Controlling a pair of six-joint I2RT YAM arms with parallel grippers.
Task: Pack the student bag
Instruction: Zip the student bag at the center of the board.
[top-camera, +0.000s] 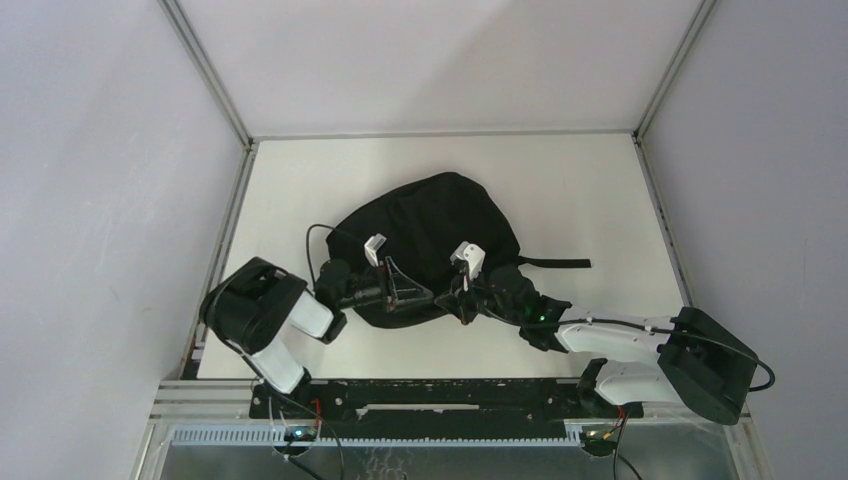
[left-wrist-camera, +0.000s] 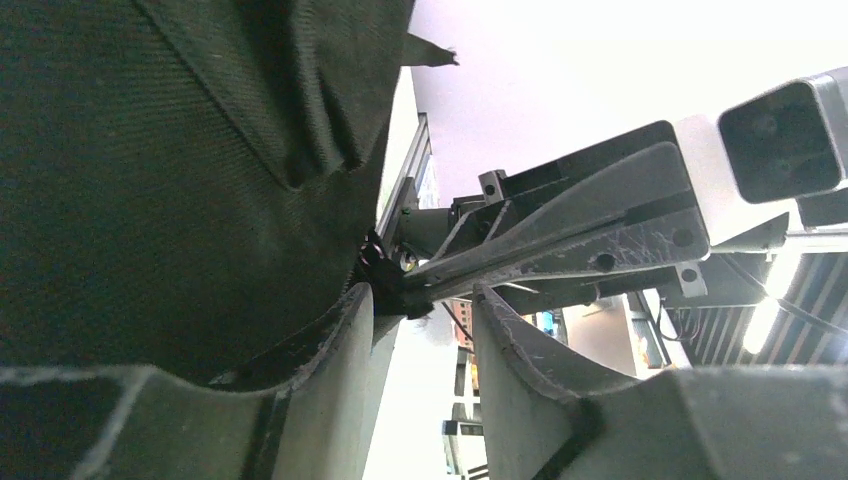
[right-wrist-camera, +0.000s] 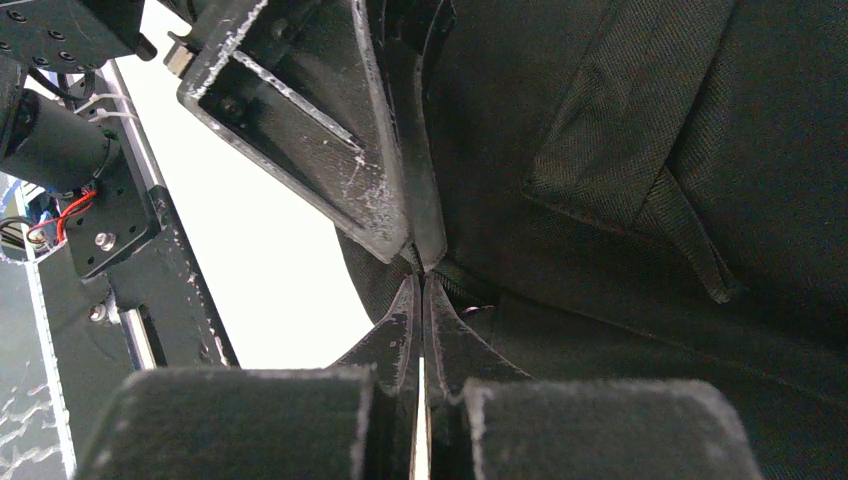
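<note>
My fingers (right-wrist-camera: 390, 345) are black, the student bag (top-camera: 440, 215) is black and woven, the table (top-camera: 580, 200) is white

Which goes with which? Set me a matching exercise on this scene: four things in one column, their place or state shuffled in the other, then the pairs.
Column one
1. backpack
2. left tool
3. right tool
4. strap

Column two
a. fingers pressed together at the backpack's near edge
b. lies flat on the table, sticking out from the backpack's right side
c. fingers apart
d. sits mid-table, black and rounded

Pairs: 1-d, 2-c, 3-a, 4-b
</note>
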